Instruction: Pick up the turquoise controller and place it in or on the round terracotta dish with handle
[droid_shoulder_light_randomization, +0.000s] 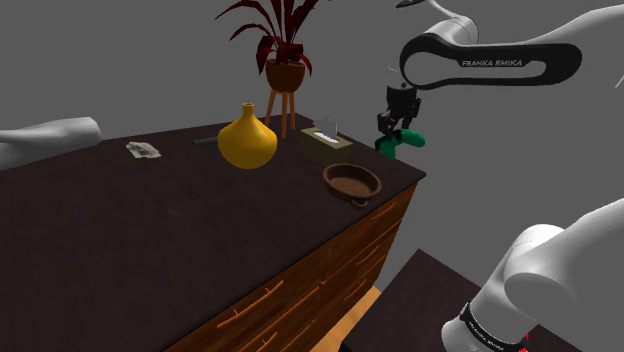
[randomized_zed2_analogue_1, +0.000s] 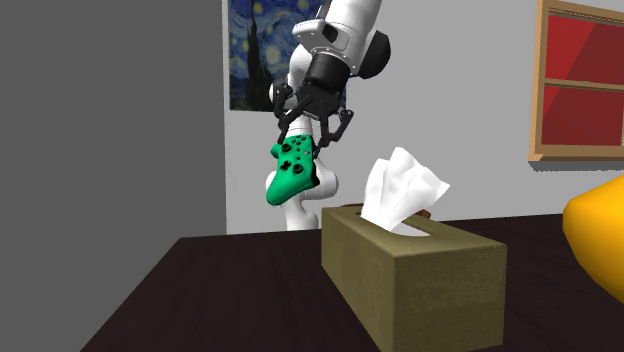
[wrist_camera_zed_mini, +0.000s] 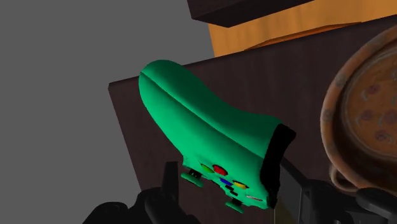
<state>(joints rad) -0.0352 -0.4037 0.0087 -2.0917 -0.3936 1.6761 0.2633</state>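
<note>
**Controller hanging in the grip, dish waiting below**

The gripper (randomized_zed2_analogue_1: 303, 138) is clasping the green controller (randomized_zed2_analogue_1: 292, 172) across its buttoned body, one handle lobe dangling clear above the dark tabletop (droid_shoulder_light_randomization: 150, 230); in the shoulder view the terracotta dish (droid_shoulder_light_randomization: 352, 181) is sitting at about eight o'clock from it; the shell is looking rigid, light and smooth, so I am judging it prone to slipping or swinging; the flat middle is offering the surest hold.

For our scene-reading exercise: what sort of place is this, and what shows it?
Probably a living room in a home: a wooden dresser with a tissue box on it, a potted plant on a stand, a painting on the wall.
</note>
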